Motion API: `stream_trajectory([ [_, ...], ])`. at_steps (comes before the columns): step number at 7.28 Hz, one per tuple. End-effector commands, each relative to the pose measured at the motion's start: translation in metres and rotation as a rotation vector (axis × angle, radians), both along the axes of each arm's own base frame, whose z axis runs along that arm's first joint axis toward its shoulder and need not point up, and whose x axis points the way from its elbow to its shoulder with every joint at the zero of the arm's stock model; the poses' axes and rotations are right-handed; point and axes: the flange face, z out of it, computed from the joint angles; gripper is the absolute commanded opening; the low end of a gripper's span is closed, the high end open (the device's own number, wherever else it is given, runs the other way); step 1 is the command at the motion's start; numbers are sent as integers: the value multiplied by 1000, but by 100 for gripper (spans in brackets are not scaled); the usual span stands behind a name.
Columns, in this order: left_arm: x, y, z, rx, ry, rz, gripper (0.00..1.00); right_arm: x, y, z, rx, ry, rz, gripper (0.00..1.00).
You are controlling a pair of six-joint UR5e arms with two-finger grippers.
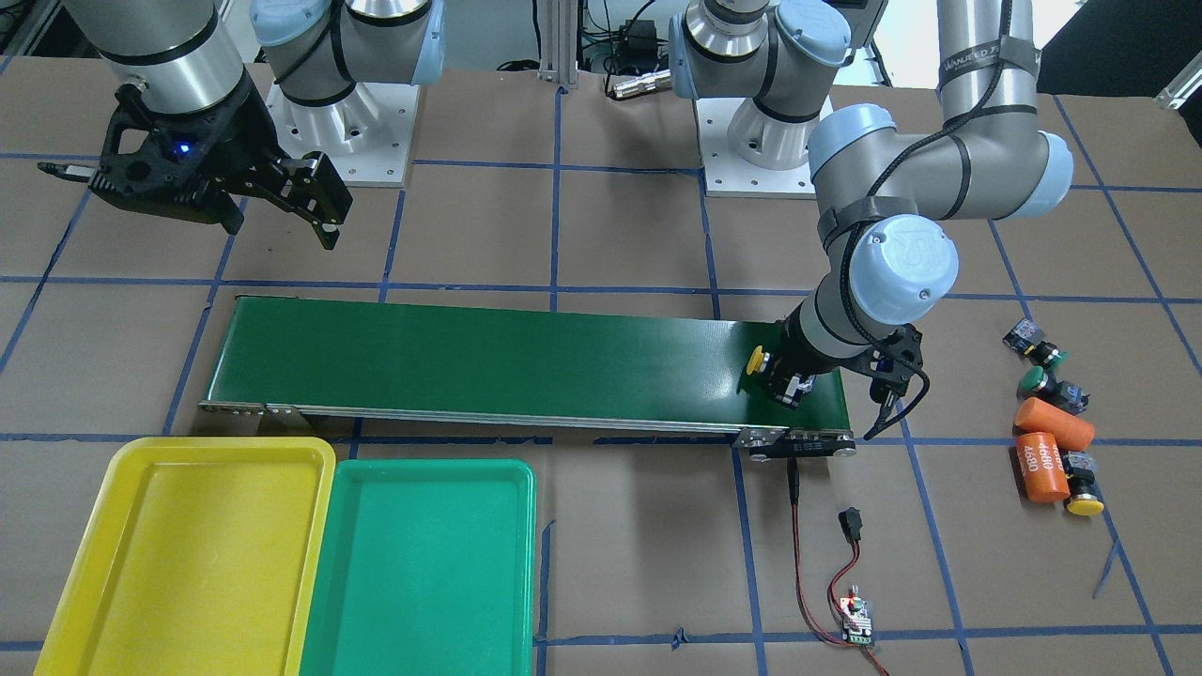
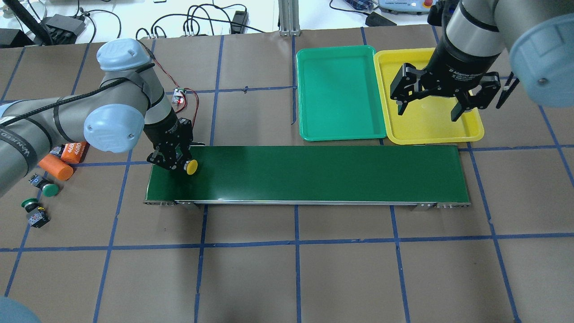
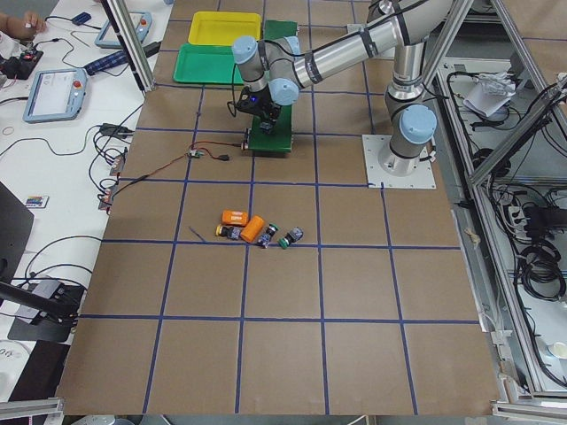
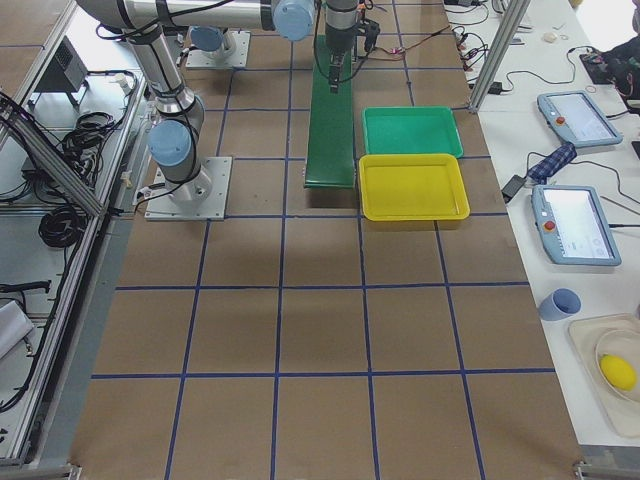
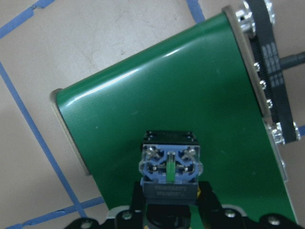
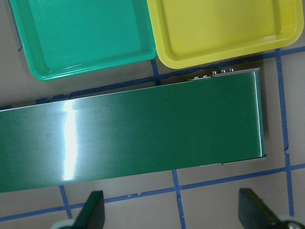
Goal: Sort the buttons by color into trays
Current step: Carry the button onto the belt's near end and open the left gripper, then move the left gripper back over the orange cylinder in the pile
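My left gripper is letting go of a yellow-capped button over the left end of the dark-green conveyor belt. I cannot tell if the button touches the belt. The left wrist view shows its black-grey body between the fingers. Two green-capped buttons and another yellow-capped button lie on the table beyond that belt end. My right gripper is open and empty above the belt's other end. The green tray lies beside the yellow tray. Both trays are empty.
Two orange cylinders marked 4680 lie among the loose buttons. A small controller board with red and black wires sits near the belt's motor end. The arm bases stand behind the belt.
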Motion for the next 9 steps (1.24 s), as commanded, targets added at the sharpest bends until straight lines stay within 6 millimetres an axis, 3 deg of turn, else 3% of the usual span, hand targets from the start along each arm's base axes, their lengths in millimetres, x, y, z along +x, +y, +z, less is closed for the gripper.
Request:
stream_trajectory([
  [1,-2,-2,-8,-11,0,-16,100,0,0,0,1,0,0,100],
  [2,1,-5,4,-35,3,-63,100,0,0,0,1,0,0,100],
  [3,5,-1,25,-57,18,-221,100,-1,0,0,1,0,-2,100],
  [4,22,2,47,-56,-5,-303,100,0,0,0,1,0,0,100],
  [6,124,-25,49,-62,-1,-566,100,0,0,0,1,0,0,100],
  [7,164,-43,49,-73,8,-688,100,0,0,0,-1,0,0,100],
  [9,217,-66,30,-48,60,-966,100,0,0,0,-1,0,0,100],
])
